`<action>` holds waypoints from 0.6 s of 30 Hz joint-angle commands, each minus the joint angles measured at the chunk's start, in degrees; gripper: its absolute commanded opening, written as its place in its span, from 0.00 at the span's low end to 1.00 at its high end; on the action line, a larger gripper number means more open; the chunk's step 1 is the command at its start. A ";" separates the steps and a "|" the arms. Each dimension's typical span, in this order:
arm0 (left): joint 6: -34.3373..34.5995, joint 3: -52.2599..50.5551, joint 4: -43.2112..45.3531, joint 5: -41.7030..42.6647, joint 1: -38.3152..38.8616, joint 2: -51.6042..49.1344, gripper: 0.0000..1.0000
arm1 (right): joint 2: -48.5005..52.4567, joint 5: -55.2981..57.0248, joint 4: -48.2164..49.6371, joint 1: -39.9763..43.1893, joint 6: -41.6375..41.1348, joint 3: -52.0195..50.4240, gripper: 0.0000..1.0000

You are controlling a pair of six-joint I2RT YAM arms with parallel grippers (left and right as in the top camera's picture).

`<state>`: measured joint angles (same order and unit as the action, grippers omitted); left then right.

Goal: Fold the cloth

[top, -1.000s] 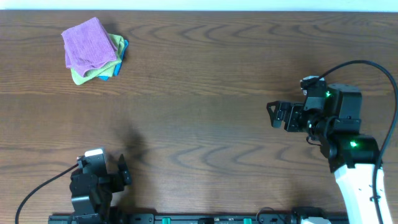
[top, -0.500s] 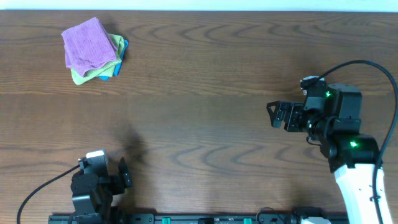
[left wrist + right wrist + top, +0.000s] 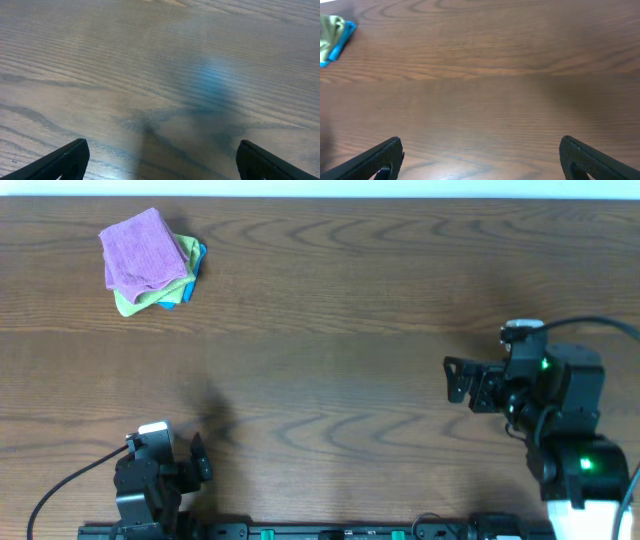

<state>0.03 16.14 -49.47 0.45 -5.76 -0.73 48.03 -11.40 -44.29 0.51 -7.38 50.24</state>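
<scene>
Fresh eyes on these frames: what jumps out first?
The small stack of cloths in the far left corner of the table stands out first, purple on top of green and blue, the only bright colour on the dark wood. Next, both arms sit well away from it: the right gripper open at the right side, the left gripper open near the front edge, both holding nothing.

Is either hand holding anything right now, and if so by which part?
Nothing is held. The left hand and right hand are open and empty; the cloth stack lies apart.
</scene>
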 commanded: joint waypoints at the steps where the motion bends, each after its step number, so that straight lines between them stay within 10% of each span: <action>1: 0.39 -0.39 -1.51 -0.46 0.33 0.52 0.95 | -2.71 5.75 -0.02 0.17 3.37 -3.32 0.99; 18: 0.39 -0.39 -1.51 -0.46 0.33 0.52 0.95 | -29.24 11.91 4.22 0.17 13.05 -27.71 0.99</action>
<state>0.03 16.14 -49.50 0.45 -5.76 -0.62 22.22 -1.85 -40.14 0.51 2.94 25.10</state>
